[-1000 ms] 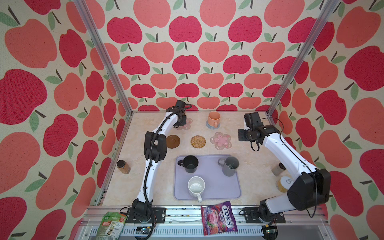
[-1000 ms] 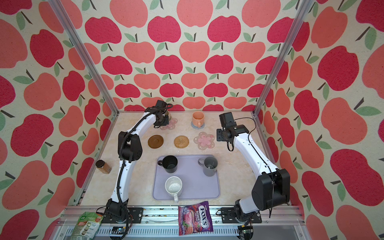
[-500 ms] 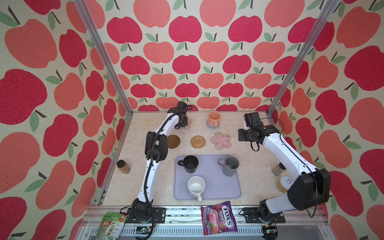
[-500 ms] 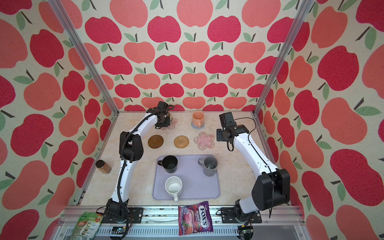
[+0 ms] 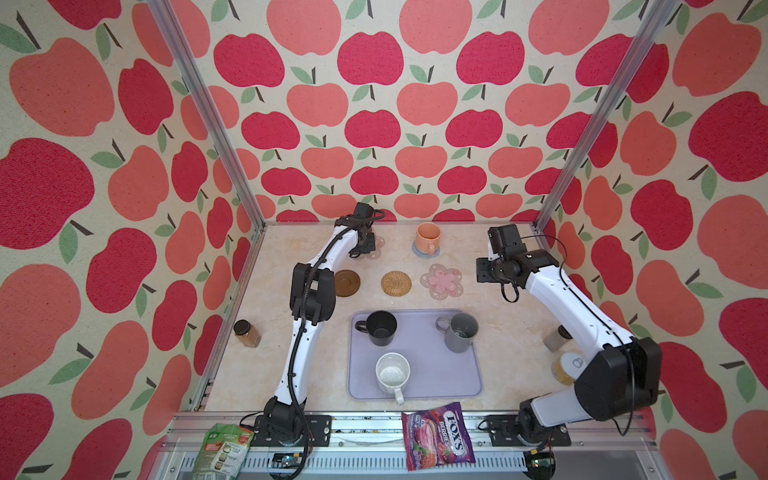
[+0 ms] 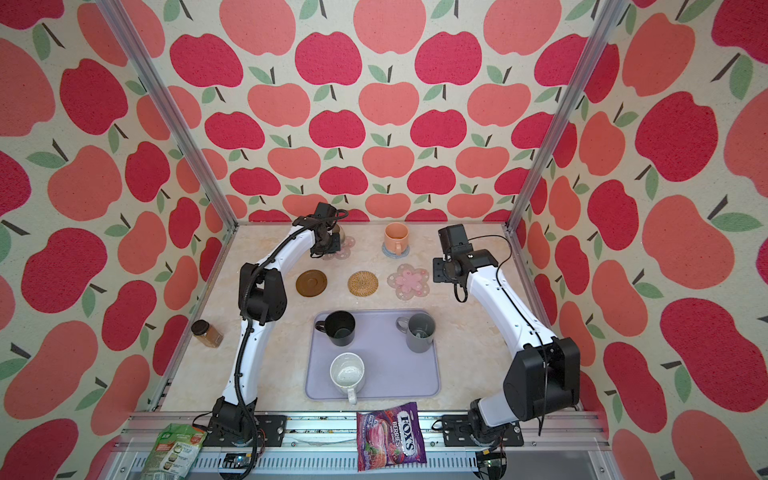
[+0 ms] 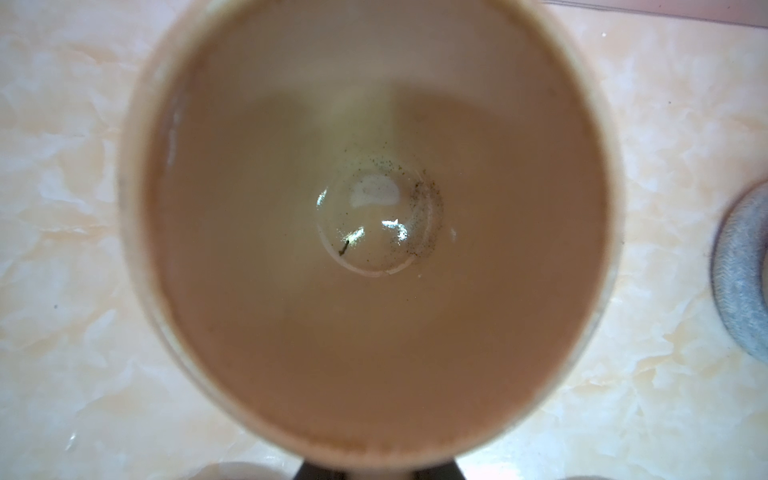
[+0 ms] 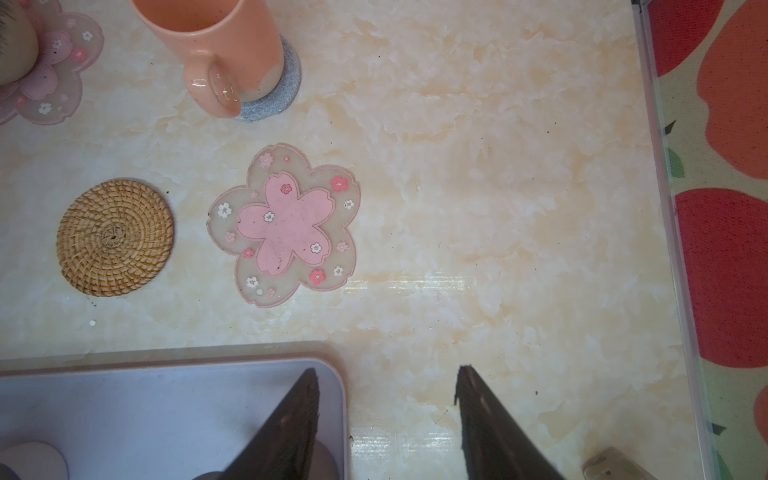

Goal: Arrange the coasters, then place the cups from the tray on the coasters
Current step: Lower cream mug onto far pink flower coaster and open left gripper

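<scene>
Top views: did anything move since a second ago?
Only the left arm moved, slightly to the right. The left end effector stays clamped on the beige cup, which sits on the back pink flower coaster. The right end effector still hangs open and empty. The black cup, grey cup and white cup remain on the tray. The orange cup remains on its grey coaster.

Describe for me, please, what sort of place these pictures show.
Probably a robot data-collection booth, not a real kitchen: apple-print walls on aluminium posts box in a marble-look table, and the left arm and right arm are mounted on a rail at its front.
</scene>
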Motion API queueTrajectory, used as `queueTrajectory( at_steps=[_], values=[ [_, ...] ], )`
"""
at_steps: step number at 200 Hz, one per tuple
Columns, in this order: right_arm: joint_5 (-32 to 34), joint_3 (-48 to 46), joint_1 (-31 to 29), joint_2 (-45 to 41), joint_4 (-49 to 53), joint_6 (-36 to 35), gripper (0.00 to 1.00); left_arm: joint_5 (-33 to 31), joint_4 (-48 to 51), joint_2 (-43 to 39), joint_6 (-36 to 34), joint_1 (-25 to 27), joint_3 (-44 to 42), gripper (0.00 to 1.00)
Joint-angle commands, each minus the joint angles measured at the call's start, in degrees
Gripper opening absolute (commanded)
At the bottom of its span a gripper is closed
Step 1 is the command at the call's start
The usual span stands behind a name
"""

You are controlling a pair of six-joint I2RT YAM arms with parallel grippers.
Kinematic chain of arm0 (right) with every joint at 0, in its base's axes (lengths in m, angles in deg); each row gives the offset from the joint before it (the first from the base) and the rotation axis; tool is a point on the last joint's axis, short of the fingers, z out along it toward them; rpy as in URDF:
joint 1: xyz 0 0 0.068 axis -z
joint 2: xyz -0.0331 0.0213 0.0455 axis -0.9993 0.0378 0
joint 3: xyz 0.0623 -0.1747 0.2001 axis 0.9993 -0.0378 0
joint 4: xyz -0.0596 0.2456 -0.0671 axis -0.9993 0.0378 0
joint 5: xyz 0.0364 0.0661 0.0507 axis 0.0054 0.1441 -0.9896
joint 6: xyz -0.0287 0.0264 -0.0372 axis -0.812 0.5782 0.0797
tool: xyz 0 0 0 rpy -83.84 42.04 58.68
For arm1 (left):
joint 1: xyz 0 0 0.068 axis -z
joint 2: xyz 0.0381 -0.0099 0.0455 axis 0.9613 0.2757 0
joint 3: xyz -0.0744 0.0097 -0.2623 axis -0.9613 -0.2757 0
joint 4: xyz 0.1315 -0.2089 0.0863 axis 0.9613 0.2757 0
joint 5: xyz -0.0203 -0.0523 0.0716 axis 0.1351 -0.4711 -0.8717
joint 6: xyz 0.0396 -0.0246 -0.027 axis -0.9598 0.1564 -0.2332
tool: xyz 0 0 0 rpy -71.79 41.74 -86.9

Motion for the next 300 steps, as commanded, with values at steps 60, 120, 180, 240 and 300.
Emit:
queueTrajectory(
  at_steps=[60, 120, 180, 240, 300],
  values=[
    [-0.93, -0.30, 0.32, -1.22, 0.21, -0.04, 0.56, 2.81, -0.11, 0.97, 1.52, 0.35, 2.57, 0.15],
    [-0.43, -0.86, 0.32, -3.54, 1.44, 0.26, 0.56, 3.60, 1.94, 2.07, 0.95, 0.87, 5.46, 0.25],
    [0.59, -2.21, 0.32, -7.18, 3.15, 0.23, 0.56, 3.27, 3.01, 1.20, 0.90, 1.10, 6.06, 0.32],
    [1.36, -3.36, 0.32, -10.39, 4.12, 0.22, 0.56, 4.49, 3.48, -0.22, 1.30, 1.19, 6.34, 0.48],
    [0.03, -4.38, 0.32, -12.35, 4.04, 1.01, 0.57, 2.12, 6.58, -2.31, 1.39, 1.27, 6.61, 0.55]
  ],
)
